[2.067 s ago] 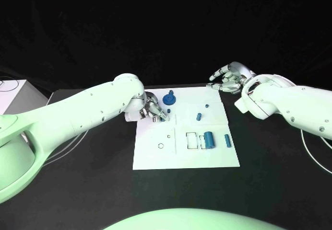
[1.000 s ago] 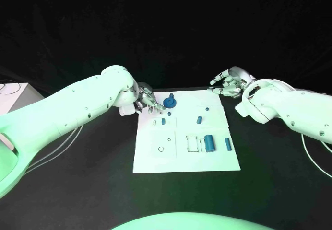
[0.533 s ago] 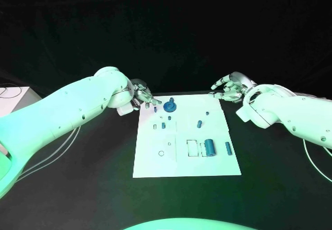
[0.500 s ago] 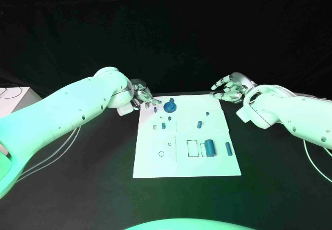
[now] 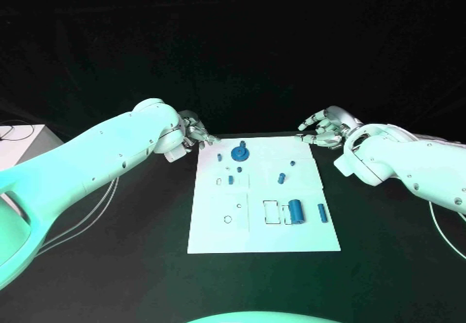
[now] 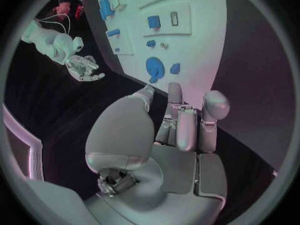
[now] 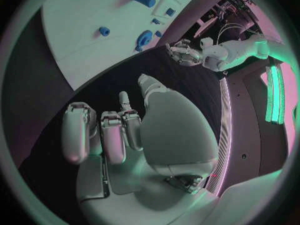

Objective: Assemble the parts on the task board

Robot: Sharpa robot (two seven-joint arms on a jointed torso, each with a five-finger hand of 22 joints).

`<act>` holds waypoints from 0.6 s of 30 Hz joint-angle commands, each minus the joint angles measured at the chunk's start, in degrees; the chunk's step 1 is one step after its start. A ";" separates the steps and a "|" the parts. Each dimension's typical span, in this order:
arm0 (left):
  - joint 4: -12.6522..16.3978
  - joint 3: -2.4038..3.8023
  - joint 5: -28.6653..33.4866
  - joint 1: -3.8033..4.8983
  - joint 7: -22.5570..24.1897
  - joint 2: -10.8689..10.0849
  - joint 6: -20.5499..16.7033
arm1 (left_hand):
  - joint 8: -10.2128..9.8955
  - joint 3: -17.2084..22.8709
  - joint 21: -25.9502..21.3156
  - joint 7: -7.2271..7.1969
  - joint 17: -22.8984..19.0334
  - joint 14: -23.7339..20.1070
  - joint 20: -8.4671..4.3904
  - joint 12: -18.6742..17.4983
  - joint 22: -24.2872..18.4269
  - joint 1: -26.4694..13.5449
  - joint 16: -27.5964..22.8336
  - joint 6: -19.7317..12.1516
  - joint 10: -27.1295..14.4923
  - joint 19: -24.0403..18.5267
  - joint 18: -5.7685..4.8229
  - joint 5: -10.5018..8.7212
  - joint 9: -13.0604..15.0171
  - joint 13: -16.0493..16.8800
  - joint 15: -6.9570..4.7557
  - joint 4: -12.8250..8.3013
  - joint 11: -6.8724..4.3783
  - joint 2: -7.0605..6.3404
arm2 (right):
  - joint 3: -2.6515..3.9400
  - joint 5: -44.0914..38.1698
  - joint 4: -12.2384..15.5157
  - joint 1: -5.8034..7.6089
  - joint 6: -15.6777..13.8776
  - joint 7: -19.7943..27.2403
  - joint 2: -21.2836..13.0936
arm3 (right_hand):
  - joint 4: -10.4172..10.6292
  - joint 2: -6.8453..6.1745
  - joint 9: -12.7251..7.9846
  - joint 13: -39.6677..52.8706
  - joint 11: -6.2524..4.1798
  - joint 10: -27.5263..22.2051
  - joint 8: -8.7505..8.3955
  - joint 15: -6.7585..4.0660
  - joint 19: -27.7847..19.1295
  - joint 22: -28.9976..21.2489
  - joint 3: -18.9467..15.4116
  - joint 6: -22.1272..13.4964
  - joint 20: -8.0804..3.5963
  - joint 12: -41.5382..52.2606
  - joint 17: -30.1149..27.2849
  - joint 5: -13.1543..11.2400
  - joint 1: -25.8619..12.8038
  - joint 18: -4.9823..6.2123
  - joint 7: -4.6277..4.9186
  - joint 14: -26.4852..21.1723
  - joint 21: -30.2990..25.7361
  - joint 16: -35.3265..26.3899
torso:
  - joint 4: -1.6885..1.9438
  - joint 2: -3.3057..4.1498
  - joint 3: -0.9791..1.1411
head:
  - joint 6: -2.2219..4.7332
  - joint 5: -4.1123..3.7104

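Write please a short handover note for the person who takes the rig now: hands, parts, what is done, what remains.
Left hand: holds nothing, off the task board's far left corner.
Right hand: holds nothing, off the far right corner.
Parts on the board: round blue part with a knob at the far edge, small blue pieces mid-board, big blue cylinder and a slimmer one near the white slots.
Done: cannot tell which parts are seated.
Left: the cylinders lie loose; assembly remains.

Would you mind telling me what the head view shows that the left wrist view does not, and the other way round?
Only the head view shows the whole task board with its near edge and the large blue cylinder in full. Only the left wrist view shows the left hand from behind, its palm empty and fingers apart. Both show the blue round part at the board's far end and the right hand.
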 commanded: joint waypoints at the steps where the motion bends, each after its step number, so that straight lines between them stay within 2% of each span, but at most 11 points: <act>1: -1.76 -0.01 -1.32 0.12 0.43 1.19 0.98 | 0.55 -0.21 -0.03 -0.01 1.00 0.70 0.19 0.22 0.17 0.07 0.37 -0.04 -0.03 0.27 0.60 0.00 -0.02 -0.10 0.29 0.06 0.42 0.27 | 0.03 -0.07 0.17 -0.01 -0.07 0.61 -0.03 | -0.03 -0.20 -0.06 9.26 -0.03 0.14 0.25 0.31 2.45 3.81 0.32 -0.42 0.18 0.22 12.41 0.24 -0.42 -0.35 0.17 5.33 -0.23 -0.34 | -0.09 0.05 -0.02 | 0.09 0.10; 2: -2.33 -0.04 -1.41 0.13 0.28 1.54 1.56 | 0.82 -0.19 -0.03 -0.06 1.04 0.72 0.21 0.23 0.17 -0.04 0.41 0.17 -0.04 0.28 0.60 0.02 0.02 -0.15 0.29 0.09 0.40 0.35 | 0.03 -0.07 0.20 0.00 -0.08 0.61 -0.03 | -0.03 -0.20 -0.06 9.26 -0.03 0.14 0.25 0.31 2.45 3.81 0.32 -0.42 0.18 0.22 12.41 0.24 -0.42 -0.35 0.17 5.33 -0.23 -0.34 | -0.11 0.03 -0.01 | 0.04 0.18; 4: -3.18 -0.12 -1.57 0.15 0.07 2.09 2.45 | 3.04 0.41 0.04 -0.55 1.02 0.74 0.08 0.29 0.31 -0.33 0.49 2.03 -0.09 0.39 0.61 0.05 0.84 -0.37 0.04 0.08 0.02 0.92 | 0.03 -0.07 0.23 0.00 -0.08 0.61 -0.04 | 0.00 -0.20 -0.07 9.29 -0.03 0.18 0.27 0.31 2.44 3.80 0.42 -0.44 0.18 0.25 12.30 0.28 -0.48 -0.35 0.17 5.30 -0.27 -0.40 | -0.15 0.08 0.00 | -0.02 0.27; 6: -4.21 -0.23 -1.78 0.16 -0.15 2.77 3.62 | 3.33 0.87 0.06 -0.57 1.09 0.78 0.02 0.30 0.36 -0.54 0.56 1.82 -0.13 0.42 0.60 0.10 0.95 -0.45 -0.01 0.10 -0.02 1.17 | 0.03 -0.08 0.24 0.01 -0.08 0.61 -0.04 | 0.00 -0.20 -0.07 9.29 -0.03 0.18 0.27 0.31 2.44 3.80 0.42 -0.44 0.18 0.25 12.30 0.28 -0.48 -0.35 0.17 5.30 -0.27 -0.40 | -0.22 0.20 0.01 | 0.06 0.36; 7: -4.69 -0.29 -1.89 0.16 -0.25 3.09 4.18 | 4.16 1.89 0.22 -0.73 1.33 0.89 -0.07 0.49 0.63 -0.77 0.77 1.83 -0.08 0.58 0.54 0.12 1.36 -0.48 -0.11 0.08 -0.14 1.14 | 0.03 -0.08 0.23 0.01 -0.08 0.61 -0.03 | 0.00 -0.20 -0.07 9.29 -0.03 0.18 0.27 0.31 2.44 3.80 0.42 -0.44 0.18 0.25 12.30 0.28 -0.48 -0.35 0.17 5.30 -0.27 -0.40 | -0.25 0.24 0.00 | 0.09 0.40; 14: -6.87 -0.82 -2.74 0.18 -0.78 4.53 7.42 | 6.19 4.98 0.46 -0.81 1.54 1.00 -0.21 0.92 1.04 -2.47 1.08 0.86 -0.15 0.79 0.44 0.06 2.56 -0.62 -0.21 0.08 -0.23 -0.18 | 0.04 -0.08 0.21 0.02 -0.05 0.63 0.06 | 0.01 -0.21 -0.07 9.26 -0.03 0.16 0.28 0.31 2.44 3.80 0.42 -0.44 0.18 0.23 12.32 0.28 -0.51 -0.35 0.18 5.30 -0.27 -0.38 | -0.40 0.48 0.01 | 0.24 0.36; 18: -7.36 -1.11 -3.02 0.21 -0.97 4.96 8.72 | 7.28 6.23 1.21 -0.98 2.38 1.37 -0.23 1.35 2.17 -4.45 1.71 0.77 0.19 1.46 0.23 -0.02 3.12 -0.64 -0.27 0.10 -0.33 -0.90 | 0.04 -0.08 0.13 0.02 -0.04 0.65 0.16 | 0.01 -0.21 -0.07 9.26 -0.03 0.16 0.28 0.31 2.44 3.80 0.42 -0.44 0.18 0.23 12.32 0.28 -0.51 -0.35 0.18 5.30 -0.27 -0.38 | -0.36 0.45 0.00 | 0.21 0.37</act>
